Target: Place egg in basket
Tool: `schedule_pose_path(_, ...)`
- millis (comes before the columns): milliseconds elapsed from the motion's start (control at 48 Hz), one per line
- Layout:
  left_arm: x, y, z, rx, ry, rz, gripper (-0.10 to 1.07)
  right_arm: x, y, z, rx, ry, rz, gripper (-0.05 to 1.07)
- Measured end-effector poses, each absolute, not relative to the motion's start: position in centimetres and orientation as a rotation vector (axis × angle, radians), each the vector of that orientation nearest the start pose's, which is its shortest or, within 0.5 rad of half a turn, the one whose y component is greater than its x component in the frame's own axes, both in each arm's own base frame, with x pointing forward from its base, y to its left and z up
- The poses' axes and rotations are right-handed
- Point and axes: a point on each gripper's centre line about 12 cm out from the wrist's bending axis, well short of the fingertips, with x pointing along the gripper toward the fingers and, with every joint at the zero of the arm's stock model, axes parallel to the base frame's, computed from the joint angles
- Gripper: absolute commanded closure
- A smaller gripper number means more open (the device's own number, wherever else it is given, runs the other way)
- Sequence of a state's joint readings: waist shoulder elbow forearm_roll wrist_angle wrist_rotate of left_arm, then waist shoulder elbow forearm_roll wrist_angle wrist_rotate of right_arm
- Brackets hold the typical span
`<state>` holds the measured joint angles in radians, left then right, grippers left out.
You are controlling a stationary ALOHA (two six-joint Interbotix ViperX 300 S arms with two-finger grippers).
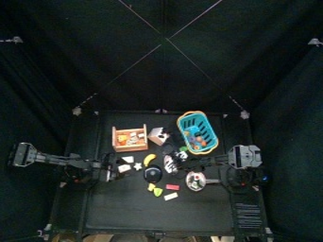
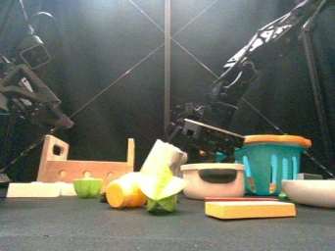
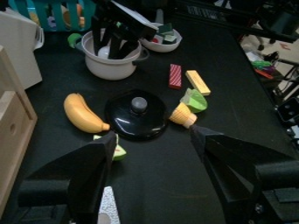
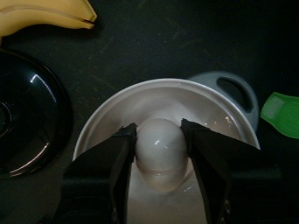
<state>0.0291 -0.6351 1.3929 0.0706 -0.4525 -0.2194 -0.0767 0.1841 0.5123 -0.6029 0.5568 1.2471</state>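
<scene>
— Where is the egg [image 4: 160, 150]?
— In the white pot [image 4: 222, 122], between the right gripper's [image 4: 160, 150] jaws, which are open around it. The pot stands right of a black lid [image 3: 139, 115] on the worktop [image 3: 233, 105].
— And the basket [image 1: 198, 131]?
— At the far right of the worktop, just beyond the pot, right of a wooden crate [image 1: 130, 138].
— The left gripper [image 3: 155, 162]?
— Its jaws stand wide apart above the worktop's left side, near a banana [image 3: 82, 113] and the lid.
</scene>
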Motion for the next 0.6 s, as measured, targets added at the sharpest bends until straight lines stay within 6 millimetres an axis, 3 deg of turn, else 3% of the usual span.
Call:
schedule_pose_path(208, 20.0, 0.2, 16.1, -0.168, 0.308, 0.025, -0.02, 38.4, -6.5, 12.0, 0.494, 0.976, -0.730, 0.41)
schedule_pose_path(604, 20.0, 0.2, 16.1, -0.168, 0.308, 0.025, -0.02, 38.0, -6.9, 17.6, 0.464, 0.842, -0.704, 0.42)
